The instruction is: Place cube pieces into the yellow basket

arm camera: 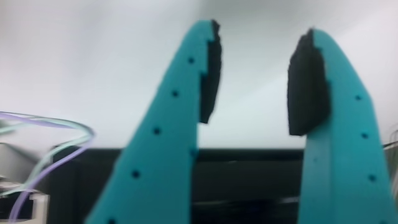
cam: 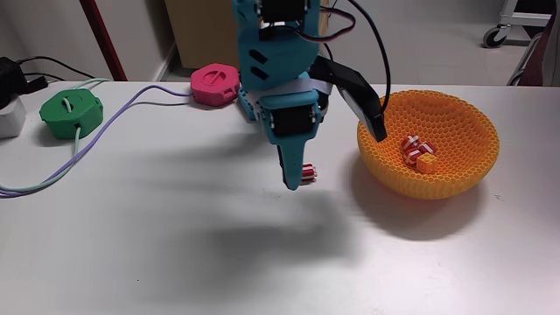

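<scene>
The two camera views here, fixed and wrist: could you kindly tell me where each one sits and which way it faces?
Fixed view: stands in front of the white table, looking slightly down across it at the teal arm, its claw beside a small red-and-white striped cube, and the orange-yellow honeycomb-mesh basket.
Wrist view: rides behind the claw, looking along its open teal fingers across the tabletop.
Shared: the claw and purple-green cables.

Lab: white table [cam: 175, 254], cabled pucks [cam: 72, 114]
</scene>
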### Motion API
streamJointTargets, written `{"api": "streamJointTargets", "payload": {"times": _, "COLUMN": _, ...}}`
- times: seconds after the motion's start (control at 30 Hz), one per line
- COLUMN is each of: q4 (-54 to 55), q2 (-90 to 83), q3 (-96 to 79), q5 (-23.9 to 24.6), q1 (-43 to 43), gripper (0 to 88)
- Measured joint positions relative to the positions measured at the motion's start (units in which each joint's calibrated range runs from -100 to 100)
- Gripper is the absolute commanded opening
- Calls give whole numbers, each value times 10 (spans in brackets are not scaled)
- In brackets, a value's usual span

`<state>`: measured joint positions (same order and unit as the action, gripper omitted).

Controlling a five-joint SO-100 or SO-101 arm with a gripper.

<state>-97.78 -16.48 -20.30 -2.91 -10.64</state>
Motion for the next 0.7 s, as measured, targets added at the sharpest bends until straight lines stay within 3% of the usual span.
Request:
{"api": "streamJointTargets", "payload": {"times": 0.33, "q4": 105, "q2": 32, "q3": -76, "q5": -19, "q1": -33, "gripper": 142}}
{"api": "streamJointTargets", "payload": {"times": 0.7, "q4": 120, "q2": 32, "q3": -94, "q5": 22, "q1": -256, "gripper": 152}}
